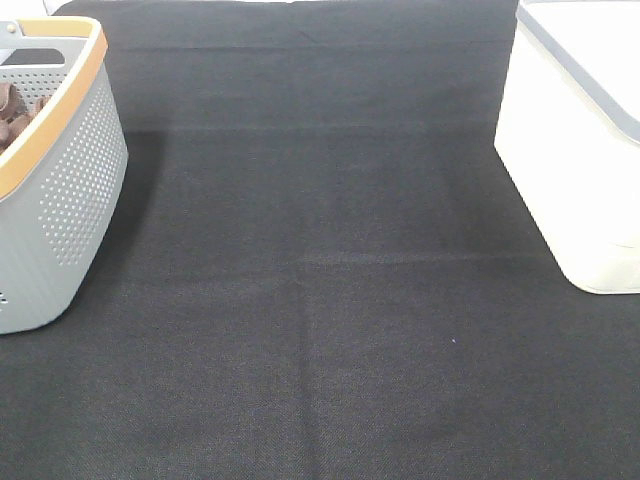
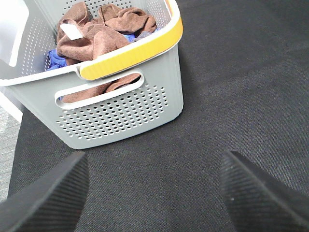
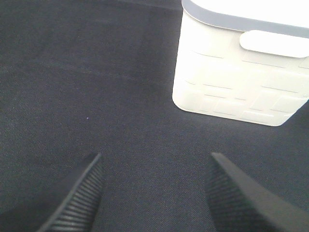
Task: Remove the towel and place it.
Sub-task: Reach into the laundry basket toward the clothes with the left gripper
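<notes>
The towel (image 2: 91, 42), rust-brown with a small white tag (image 2: 71, 31), lies crumpled on top inside the grey basket (image 2: 120, 116) with the yellow rim. My left gripper (image 2: 153, 162) hangs open over the black mat just in front of the basket, with nothing between its fingers. My right gripper (image 3: 155, 159) is also open and empty, above the mat a short way from the white bin (image 3: 231, 82). In the exterior high view neither gripper shows; only a bit of brown cloth (image 1: 12, 110) peeks out of the basket (image 1: 70, 190) at the left edge.
Another brown cloth (image 2: 128, 20) and a blue cloth (image 2: 55, 60) share the basket with the towel. The white bin (image 1: 570, 150) with a grey rim stands at the right. A black mat (image 1: 320, 300) covers the table between basket and bin.
</notes>
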`<state>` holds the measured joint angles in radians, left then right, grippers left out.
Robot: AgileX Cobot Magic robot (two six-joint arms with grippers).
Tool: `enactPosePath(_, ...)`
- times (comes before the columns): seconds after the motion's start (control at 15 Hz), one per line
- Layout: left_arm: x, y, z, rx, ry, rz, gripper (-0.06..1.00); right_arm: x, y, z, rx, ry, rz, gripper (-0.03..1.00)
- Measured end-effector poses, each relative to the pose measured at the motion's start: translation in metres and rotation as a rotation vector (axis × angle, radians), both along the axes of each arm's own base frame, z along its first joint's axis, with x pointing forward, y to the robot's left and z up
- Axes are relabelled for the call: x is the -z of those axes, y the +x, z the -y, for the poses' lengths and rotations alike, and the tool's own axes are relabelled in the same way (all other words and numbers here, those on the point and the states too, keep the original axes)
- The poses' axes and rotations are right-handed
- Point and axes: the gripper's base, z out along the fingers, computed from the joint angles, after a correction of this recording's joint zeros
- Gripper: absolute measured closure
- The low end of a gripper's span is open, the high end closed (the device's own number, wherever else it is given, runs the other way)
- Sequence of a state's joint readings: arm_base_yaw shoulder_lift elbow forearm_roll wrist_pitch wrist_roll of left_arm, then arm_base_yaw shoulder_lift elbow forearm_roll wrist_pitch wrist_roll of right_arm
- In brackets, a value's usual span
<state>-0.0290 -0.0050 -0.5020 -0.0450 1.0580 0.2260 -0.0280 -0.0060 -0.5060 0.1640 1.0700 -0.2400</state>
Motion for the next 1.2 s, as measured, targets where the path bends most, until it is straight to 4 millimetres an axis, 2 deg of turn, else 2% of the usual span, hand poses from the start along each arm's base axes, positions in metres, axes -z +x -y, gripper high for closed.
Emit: enactPosePath(1.2,0.0000,0.0000,0.0000,0.000,0.000,0.000,0.22,0.0000,0.0000,0.0000,0.000,0.000,0.000,0.37)
